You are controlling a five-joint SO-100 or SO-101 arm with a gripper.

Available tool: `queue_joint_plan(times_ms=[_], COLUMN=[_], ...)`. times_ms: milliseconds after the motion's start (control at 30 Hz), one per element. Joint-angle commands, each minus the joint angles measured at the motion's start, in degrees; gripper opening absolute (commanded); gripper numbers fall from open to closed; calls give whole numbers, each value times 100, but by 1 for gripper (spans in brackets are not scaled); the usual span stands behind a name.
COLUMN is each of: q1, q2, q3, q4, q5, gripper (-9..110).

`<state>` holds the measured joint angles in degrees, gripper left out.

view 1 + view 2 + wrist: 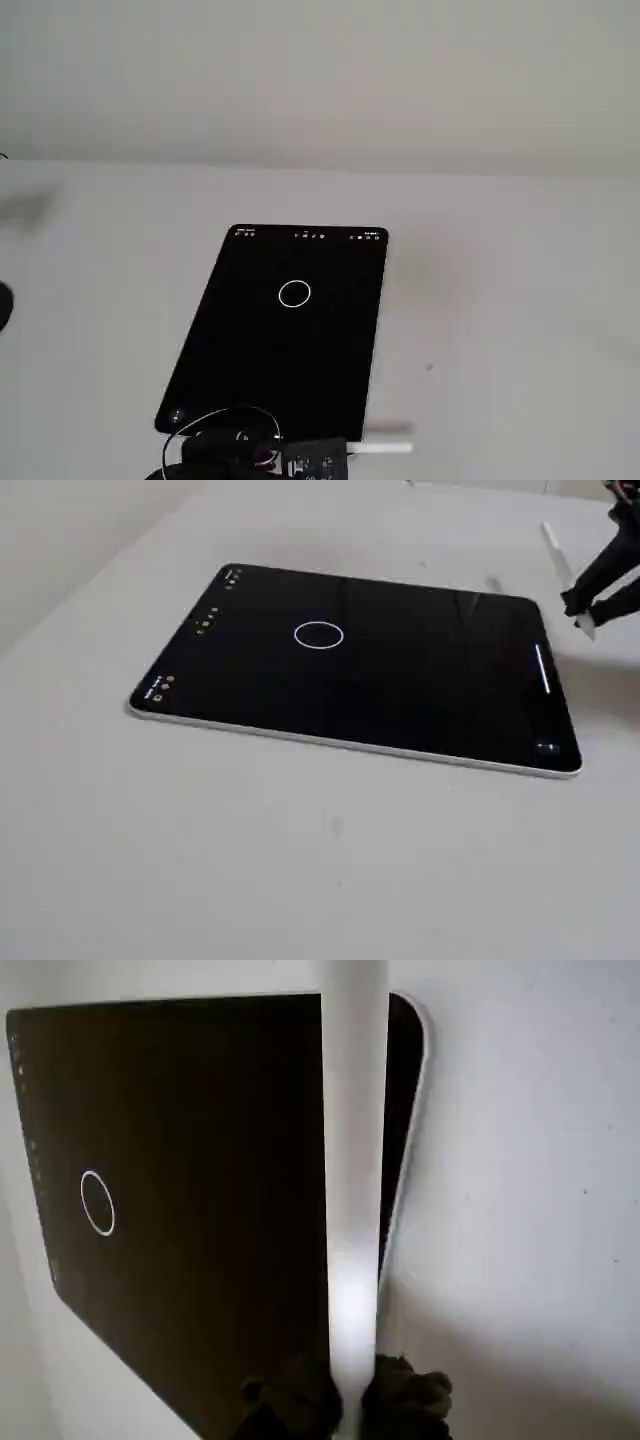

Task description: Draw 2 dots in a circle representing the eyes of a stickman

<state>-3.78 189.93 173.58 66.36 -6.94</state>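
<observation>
The end effector (352,1395) grips a white stylus (354,1160) above the tablet (280,340), whose circle (294,293) is empty, mid-worktop (500,300).

Soft even light, faint shadows, mild blur

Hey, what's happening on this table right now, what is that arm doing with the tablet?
A dark tablet lies flat on the pale table, showing one white circle with nothing drawn inside yet. The arm's gripper holds a white stylus, seen up close in the wrist view. In a fixed view the gripper sits off the tablet's short edge, away from the circle, so no eye dots are made so far.
</observation>
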Motion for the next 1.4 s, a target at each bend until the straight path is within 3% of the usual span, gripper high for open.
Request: queue_joint_plan(times_ms=[0,800,1000,1133,1267,1367], q1=[-246,-246,220,457,185,-167], q2=[53,53,53,53,53,53], q3=[-35,-35,18,-88,-686,-879], q4=[-18,-18,-237,-721,-1371,-2496], q5=[-255,-255,-264,-923,-2514,-3621], gripper=[0,0,0,0,0,0])
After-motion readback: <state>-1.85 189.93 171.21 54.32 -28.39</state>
